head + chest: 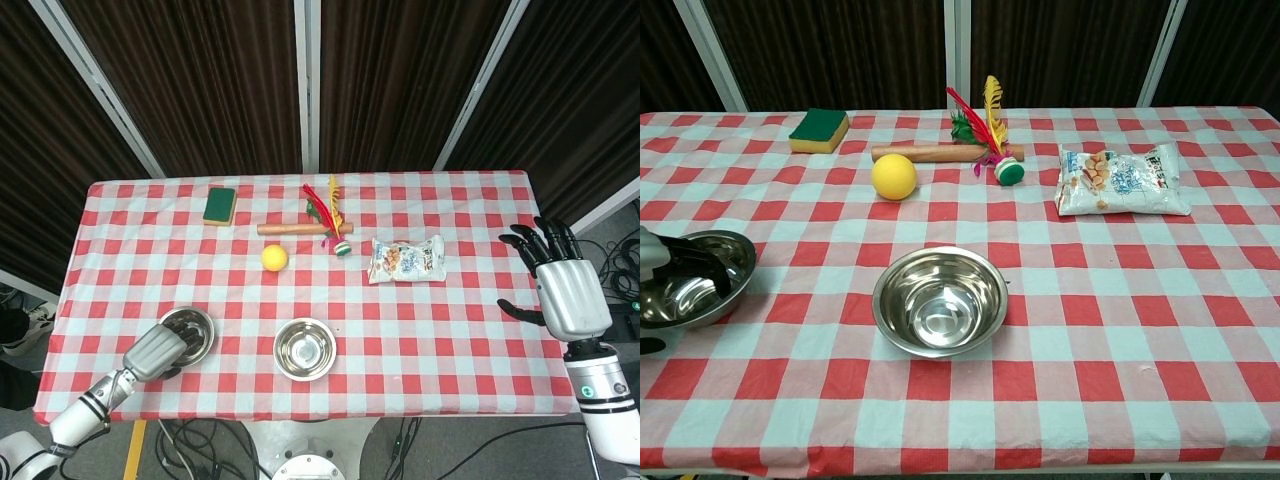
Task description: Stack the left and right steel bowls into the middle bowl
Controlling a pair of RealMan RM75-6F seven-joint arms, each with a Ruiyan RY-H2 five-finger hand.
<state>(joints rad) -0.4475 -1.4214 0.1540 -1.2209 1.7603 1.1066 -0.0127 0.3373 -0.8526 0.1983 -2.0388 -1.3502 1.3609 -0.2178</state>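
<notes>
Two steel bowls show on the checked cloth. The left bowl [196, 328] [692, 296] sits near the front left edge. My left hand [156, 351] [682, 262] grips its near rim, with dark fingers hooked over into the bowl and the thumb outside, low at the frame's edge in the chest view. The middle bowl [305, 348] [940, 300] stands upright at the front centre, untouched. No third bowl stands apart on the right. My right hand [568, 292] hangs open beyond the table's right edge, fingers spread, holding nothing; only the head view shows it.
Behind the bowls lie a yellow ball [274, 257] [894, 176], a snack bag [406, 259] [1122, 178], a green sponge [220, 205], a wooden stick [288, 228] and a feathered shuttlecock [338, 222]. The table's front edge [300, 415] runs close under both bowls.
</notes>
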